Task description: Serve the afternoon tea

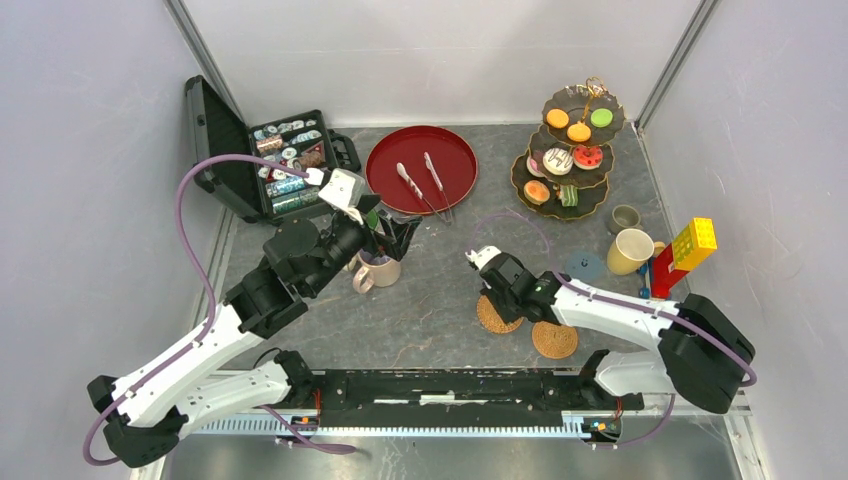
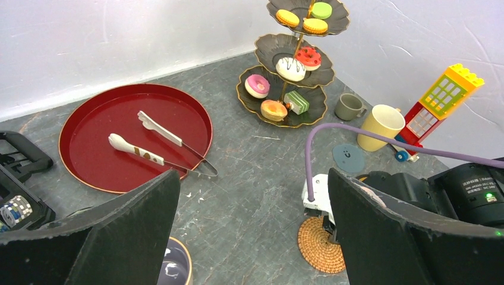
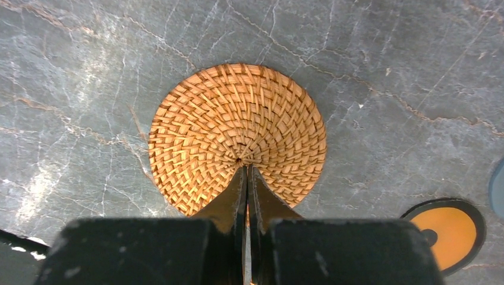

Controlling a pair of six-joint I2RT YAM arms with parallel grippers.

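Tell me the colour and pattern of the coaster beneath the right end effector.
The coaster is tan-orange woven wicker; clearest in the right wrist view.

Tongs (image 1: 405, 173) on tray (image 1: 388, 152), left of stand (image 1: 578, 100)

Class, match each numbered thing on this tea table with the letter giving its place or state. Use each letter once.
Things:
1. tongs
2. green cake
3. right hand
4. yellow mug

Places or states:
A. on the top tier of the stand
B. next to the small grey mug
C. lying on the red tray
D. shut, tips at the centre of a woven coaster

Pairs: 1-C, 2-A, 3-D, 4-B
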